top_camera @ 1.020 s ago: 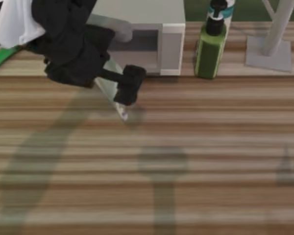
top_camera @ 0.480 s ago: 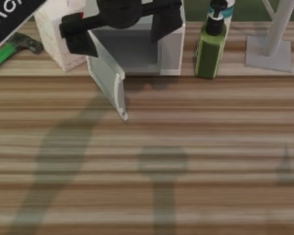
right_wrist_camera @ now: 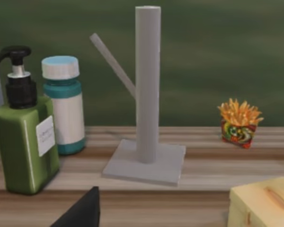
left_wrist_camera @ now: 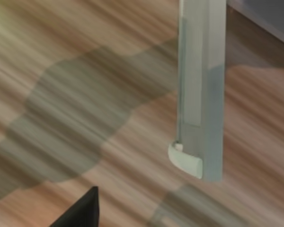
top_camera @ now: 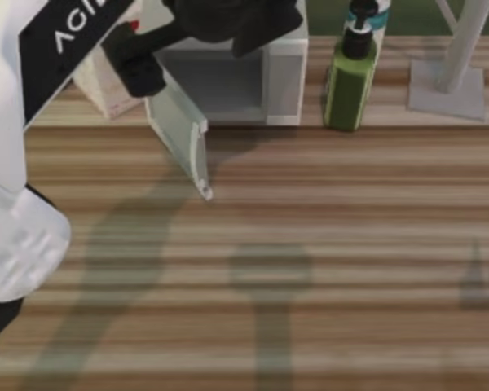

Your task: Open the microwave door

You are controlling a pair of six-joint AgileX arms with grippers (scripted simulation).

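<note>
The light-grey microwave (top_camera: 284, 81) stands at the table's back centre, its dark cavity exposed. The microwave door (top_camera: 178, 130) is swung out toward the front, with its white handle (top_camera: 200, 159) at the free edge. In the left wrist view the door's edge (left_wrist_camera: 201, 85) and handle end (left_wrist_camera: 185, 161) lie well away from my gripper. My left gripper (top_camera: 204, 49) hangs high over the microwave's front, open and holding nothing. One black fingertip (left_wrist_camera: 83, 213) shows in its wrist view. My right gripper (right_wrist_camera: 142, 222) is parked off the top view, open, facing the back right of the table.
A green pump bottle (top_camera: 350, 81) stands right of the microwave, with a teal-and-white bottle (right_wrist_camera: 64, 104) behind it. A grey pole stand (top_camera: 448, 81) is at the back right. A white carton with red marks (top_camera: 106, 90) sits left of the microwave. A fries box (right_wrist_camera: 239, 125) and a yellow box (right_wrist_camera: 262, 203) lie farther right.
My left gripper let go of the door handle, rose and drew back over the microwave. The door has swung wide and stays open; the left arm now covers the view's left side.
</note>
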